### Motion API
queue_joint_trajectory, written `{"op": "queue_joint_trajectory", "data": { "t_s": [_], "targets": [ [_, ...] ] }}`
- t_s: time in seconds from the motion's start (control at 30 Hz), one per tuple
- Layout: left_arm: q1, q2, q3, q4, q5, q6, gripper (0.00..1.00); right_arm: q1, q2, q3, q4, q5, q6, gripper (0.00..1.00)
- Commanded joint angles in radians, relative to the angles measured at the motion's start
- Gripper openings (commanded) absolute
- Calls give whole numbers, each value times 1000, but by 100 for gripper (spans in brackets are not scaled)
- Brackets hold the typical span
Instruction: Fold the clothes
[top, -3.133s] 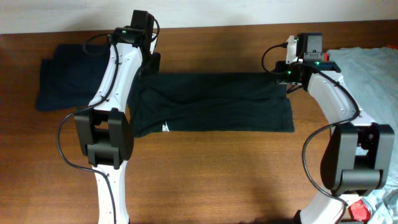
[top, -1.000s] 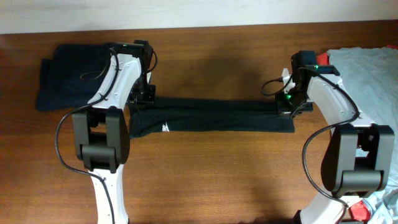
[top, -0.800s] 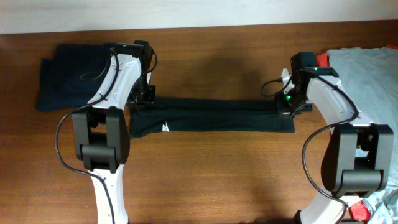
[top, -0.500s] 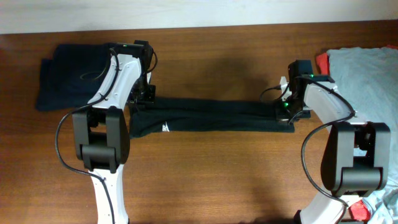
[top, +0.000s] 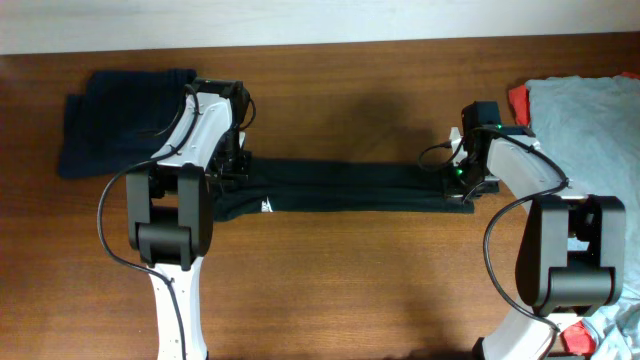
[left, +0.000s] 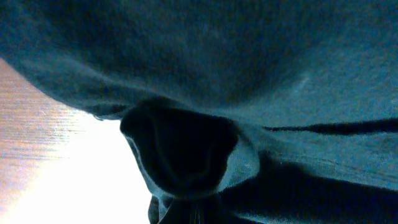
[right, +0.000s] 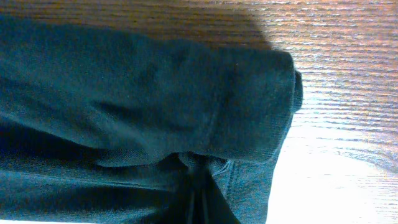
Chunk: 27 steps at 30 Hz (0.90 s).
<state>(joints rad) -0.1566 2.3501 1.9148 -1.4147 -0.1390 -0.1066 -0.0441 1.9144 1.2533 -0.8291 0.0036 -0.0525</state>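
The wooden table (top: 340, 290) carries the black T-shirt (top: 350, 188), which lies as a long, narrow band. Its long axis runs straight from the left gripper (top: 232, 168) to the right gripper (top: 461, 178), with one end under each. Three seconds ago it was a broad rectangle with its far edge at both grippers; that edge has since come forward onto the near part, and the band is now less than half as deep.

Outward of the right gripper lies a light grey-blue garment (top: 590, 110). Outward and behind the left gripper lies a folded navy garment (top: 120, 115). A red garment (top: 517, 100) shows at the grey-blue one's inner corner, just behind the right gripper; it was mostly covered three seconds ago.

Both grippers are pinched together on bunched black cloth, as each wrist view shows.

A small white mark (top: 267, 206) sits on the shirt's near edge, just inward of the left gripper, too small to read.
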Motion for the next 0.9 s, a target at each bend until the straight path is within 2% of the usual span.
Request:
{"op": "queue_joint_trajectory", "data": {
  "t_s": [0.0,0.2,0.23,0.27,0.3,0.33,0.37,0.43,0.47,0.7,0.87],
  "targets": [
    [5,6,-2,-23,-16,-13,2,2,7,-10,-1,39,1,4],
    [5,6,1,-45,-16,-12,1,2,7,-10,-3,39,0,5],
    [5,6,1,-45,-16,-12,2,2,7,-10,-3,39,0,10],
    [5,6,1,-45,-16,-12,8,2,7,-10,-4,39,1,21],
    [5,6,1,-49,-17,-12,22,2,7,-10,-4,38,0,43],
    [5,6,1,-53,-18,-12,28,2,7,-10,-5,39,1,53],
    [5,6,3,-56,-24,-12,35,2,7,-10,-5,38,1,58],
    [5,6,20,-68,-41,-12,62,2,7,-8,-4,39,0,59],
    [5,6,39,-81,-43,-12,67,2,6,-5,-8,39,0,59],
    [4,6,331,-238,2,-13,75,5,1,149,-161,-37,4,68],
    [4,6,454,-197,93,-13,77,5,1,265,-283,-154,4,68]
  ]
}}
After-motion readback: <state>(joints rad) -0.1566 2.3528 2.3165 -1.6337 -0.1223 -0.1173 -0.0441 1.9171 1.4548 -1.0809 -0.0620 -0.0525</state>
